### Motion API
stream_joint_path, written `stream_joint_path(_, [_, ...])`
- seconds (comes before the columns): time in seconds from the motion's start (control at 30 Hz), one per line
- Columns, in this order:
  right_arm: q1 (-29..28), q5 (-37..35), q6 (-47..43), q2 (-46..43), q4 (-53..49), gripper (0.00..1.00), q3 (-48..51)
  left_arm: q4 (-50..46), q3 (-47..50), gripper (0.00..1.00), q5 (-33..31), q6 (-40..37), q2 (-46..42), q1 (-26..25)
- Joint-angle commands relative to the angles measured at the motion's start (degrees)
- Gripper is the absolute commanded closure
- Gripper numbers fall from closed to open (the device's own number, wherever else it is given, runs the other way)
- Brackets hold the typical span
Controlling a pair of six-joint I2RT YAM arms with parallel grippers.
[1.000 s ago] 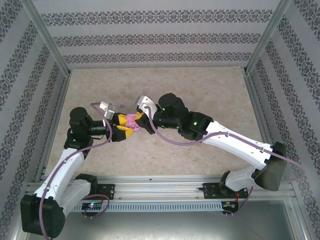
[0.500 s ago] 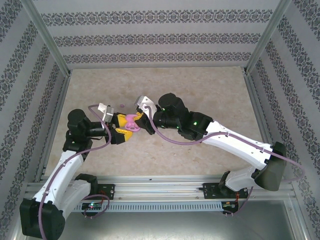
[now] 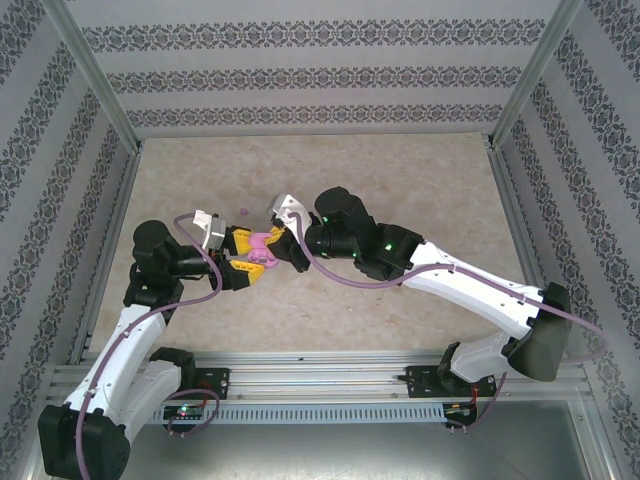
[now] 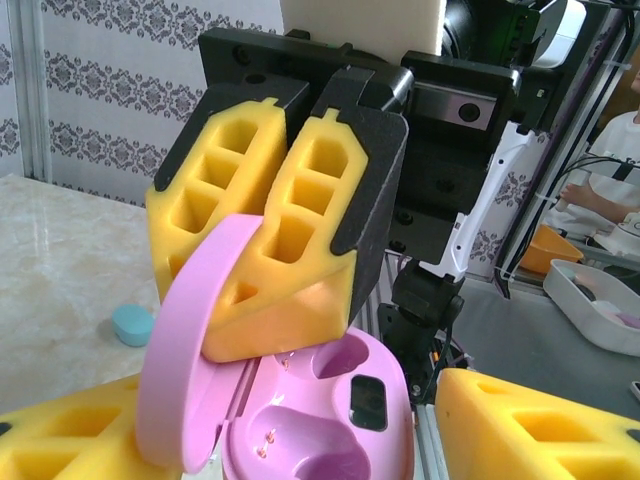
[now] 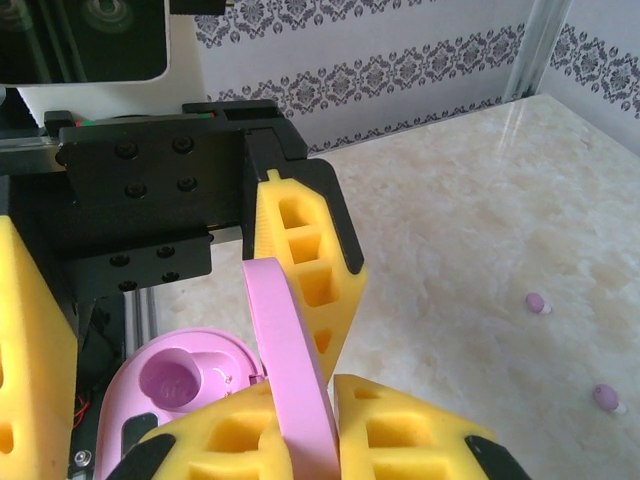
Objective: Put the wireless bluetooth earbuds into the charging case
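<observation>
Beige counter (image 3: 400, 180), both arms meeting over it left of centre. Right tool (image 5: 305, 430) is clenched on the raised lid (image 4: 190, 350) of the open pink charging case (image 4: 320, 420). Left tool (image 4: 300, 440) has its yellow fingers either side of the case base; can't tell if it grips or only flanks it. Two pink-purple earbuds (image 5: 538, 302) (image 5: 604, 398) lie loose on the counter, apart from each other, outside the case. A small light blue rounded piece (image 4: 132, 324) also lies on the counter.
</observation>
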State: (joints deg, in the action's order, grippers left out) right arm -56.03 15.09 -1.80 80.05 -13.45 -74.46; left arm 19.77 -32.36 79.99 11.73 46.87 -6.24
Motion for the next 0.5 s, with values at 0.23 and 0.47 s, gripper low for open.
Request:
stream_joint_path(0.23, [0.6, 1.9, 1.6, 0.2, 1.3, 1.00, -1.5, -4.3, -0.3, 0.35, 2.5, -4.1, -0.8, 0.5])
stream_joint_path(0.47, [0.8, 2.9, 2.2, 0.9, 1.2, 1.00, -1.9, -4.4, -0.6, 0.52, 2.9, -4.5, -0.3, 0.6])
